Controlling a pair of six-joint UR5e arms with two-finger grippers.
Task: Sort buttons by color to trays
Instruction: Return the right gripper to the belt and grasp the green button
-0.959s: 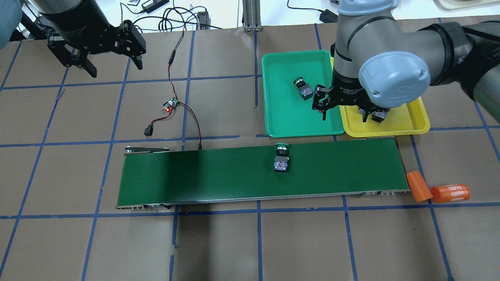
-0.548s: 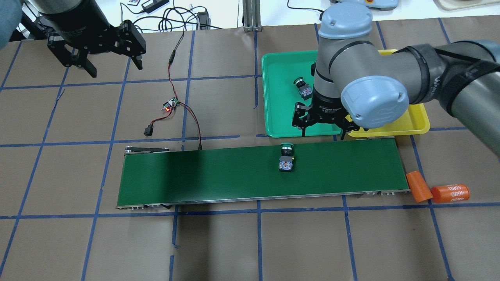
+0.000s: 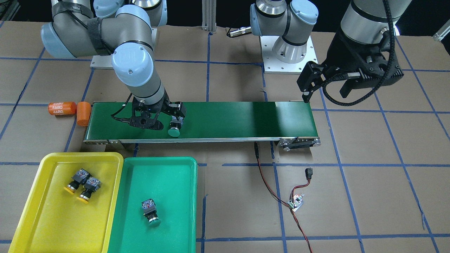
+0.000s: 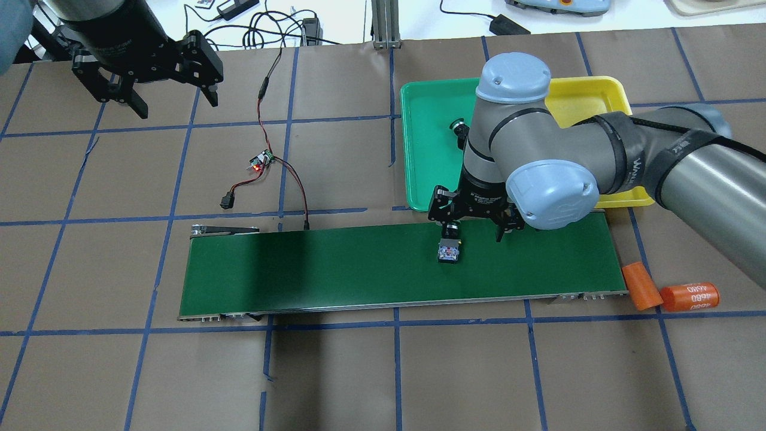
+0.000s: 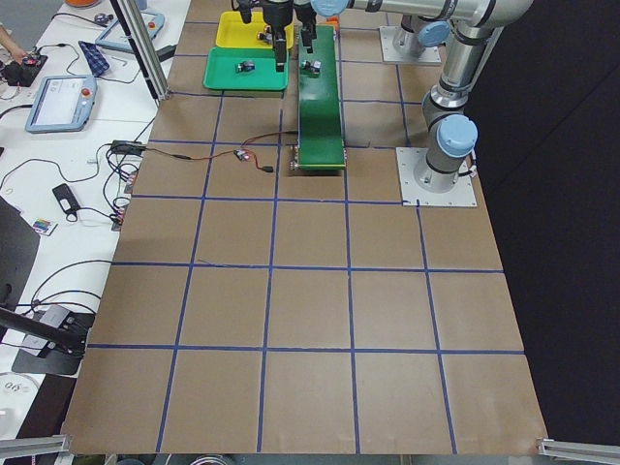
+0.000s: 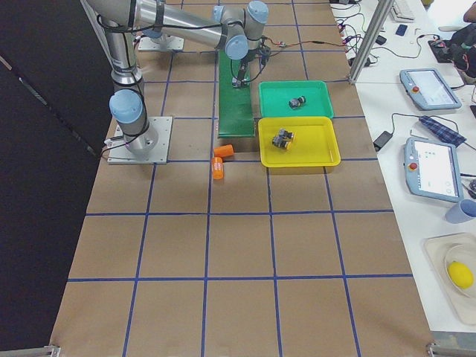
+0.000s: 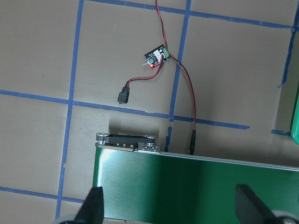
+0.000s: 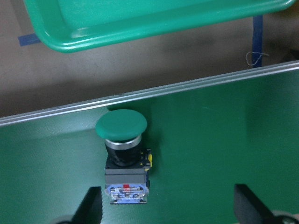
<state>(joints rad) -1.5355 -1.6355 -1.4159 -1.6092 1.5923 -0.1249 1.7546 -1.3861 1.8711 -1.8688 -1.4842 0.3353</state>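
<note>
Green-capped button lies on its side; right pincer spread above it

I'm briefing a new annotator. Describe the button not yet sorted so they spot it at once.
Find the long dark-green conveyor belt. One green-capped button lies on its side on it, under the open right tool. It alone is on the belt; the other green button sits in the green tray, both yellow buttons in the yellow tray.

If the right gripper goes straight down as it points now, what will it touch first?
Probably the green button on the conveyor belt: it lies just inside one finger of the right gripper, off centre. Depth is unclear.
</note>
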